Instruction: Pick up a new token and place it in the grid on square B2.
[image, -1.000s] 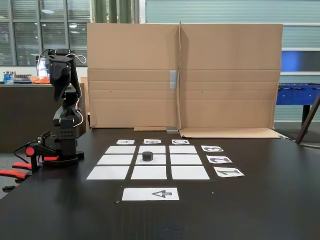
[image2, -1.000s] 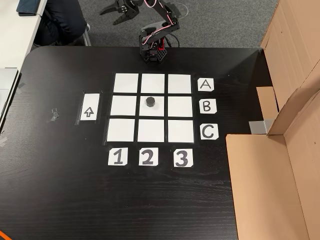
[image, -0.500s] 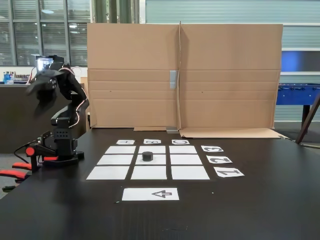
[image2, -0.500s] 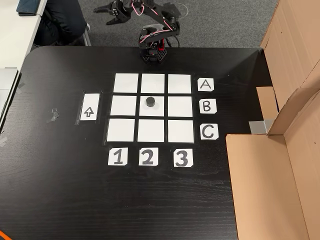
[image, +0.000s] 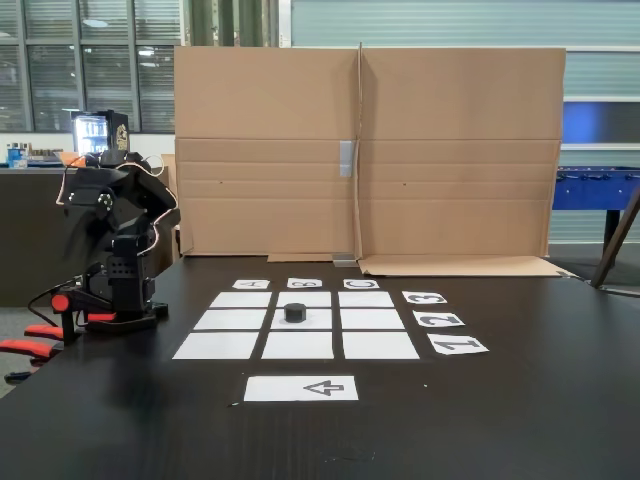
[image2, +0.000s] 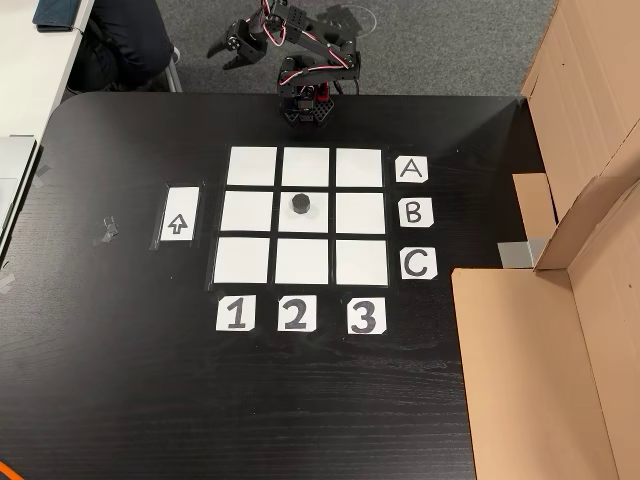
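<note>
token (image2: 299, 205) sits on square b2 (image2: 285, 214), centre of grid (image2: 250, 262). gripper (image2: 226, 57) in top-down fixed view: past far table (image2: 120, 400) edge, well apart from grid, fingers spread, holding nothing. risk: arm sweep back over grid could knock token off b2; no spare token visible, so blind grab likely closes on air.

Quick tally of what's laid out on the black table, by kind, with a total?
Blank white grid sheets: 9
Letter cards: 3
Number cards: 3
Arrow sheet: 1
Black token, on the centre sheet: 1
Total: 17
</note>
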